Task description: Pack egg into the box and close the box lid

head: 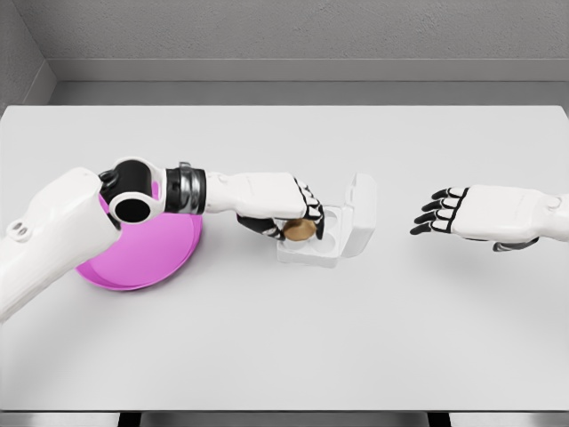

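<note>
White table: left hand clasps egg, long axis sideways, over open box.

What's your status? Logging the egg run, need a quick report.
Left hand shut on egg, over the open box. Right hand open, hovering to the box's right. Lid up, not yet closed. Pink plate under left arm, not blocking.

No text, label, brand, number or sign can be read anywhere in the head view. The white box, the pink plate, the brown egg, the white table and both arms bear only plain, unmarked surfaces.
</note>
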Tool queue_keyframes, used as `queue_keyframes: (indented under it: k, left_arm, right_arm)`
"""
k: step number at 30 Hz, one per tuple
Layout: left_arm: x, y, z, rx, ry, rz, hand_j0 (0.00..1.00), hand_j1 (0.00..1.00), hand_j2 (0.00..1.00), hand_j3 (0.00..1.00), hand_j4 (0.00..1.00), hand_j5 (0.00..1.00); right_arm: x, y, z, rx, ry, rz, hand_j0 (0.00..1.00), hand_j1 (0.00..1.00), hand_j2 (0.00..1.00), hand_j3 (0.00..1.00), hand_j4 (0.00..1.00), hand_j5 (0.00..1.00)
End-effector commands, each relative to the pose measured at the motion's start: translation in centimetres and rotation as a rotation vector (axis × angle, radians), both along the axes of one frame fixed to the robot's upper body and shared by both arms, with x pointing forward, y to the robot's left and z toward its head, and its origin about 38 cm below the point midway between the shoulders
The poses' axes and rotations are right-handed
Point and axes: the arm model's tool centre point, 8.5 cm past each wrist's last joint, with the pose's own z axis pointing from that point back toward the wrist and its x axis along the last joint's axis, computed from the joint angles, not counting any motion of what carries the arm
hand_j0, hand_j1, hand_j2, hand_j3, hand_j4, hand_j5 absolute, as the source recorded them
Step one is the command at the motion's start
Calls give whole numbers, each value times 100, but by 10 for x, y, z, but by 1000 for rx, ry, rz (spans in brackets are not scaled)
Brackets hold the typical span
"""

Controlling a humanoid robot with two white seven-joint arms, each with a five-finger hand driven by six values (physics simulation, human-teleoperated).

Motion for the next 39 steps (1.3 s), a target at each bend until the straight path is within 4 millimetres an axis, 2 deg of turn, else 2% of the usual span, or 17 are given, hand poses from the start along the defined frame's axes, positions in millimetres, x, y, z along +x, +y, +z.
queue_keyframes:
  k: [1, 5, 16, 24, 31, 33, 36, 39]
  left_arm:
    - [0, 1, 0, -4, 5, 3, 68, 68, 68, 68, 68, 68]
    - [0, 1, 0, -6, 4, 4, 74, 74, 74, 74, 74, 74]
    - [0, 1, 0, -6, 6, 4, 82, 82, 82, 82, 82, 82]
    - [1, 4, 3, -11, 8, 10, 100, 100, 100, 100, 100, 100]
    - [2, 5, 3, -13, 7, 11, 100, 100, 100, 100, 100, 100]
    - [5, 16, 8, -30, 19, 34, 100, 100, 100, 100, 100, 100]
    - [17, 68, 29, -40, 28, 127, 100, 100, 100, 100, 100, 100]
    - [23, 92, 44, -55, 3, 179, 100, 100, 100, 100, 100, 100]
  right_arm:
    - [0, 0, 0, 3, 2, -2, 100, 100, 100, 100, 100, 100]
    - [0, 0, 1, 3, 0, -3, 100, 100, 100, 100, 100, 100]
    - [0, 0, 1, 3, -1, -3, 100, 100, 100, 100, 100, 100]
    - [1, 2, 2, 8, -4, 0, 100, 100, 100, 100, 100, 100]
    - [3, 6, 3, 19, -11, 7, 100, 100, 100, 100, 100, 100]
    - [4, 8, 3, 24, -14, 11, 100, 100, 100, 100, 100, 100]
    - [5, 11, 3, 32, -17, 16, 100, 100, 100, 100, 100, 100]
    - [6, 14, 4, 36, -19, 21, 100, 100, 100, 100, 100, 100]
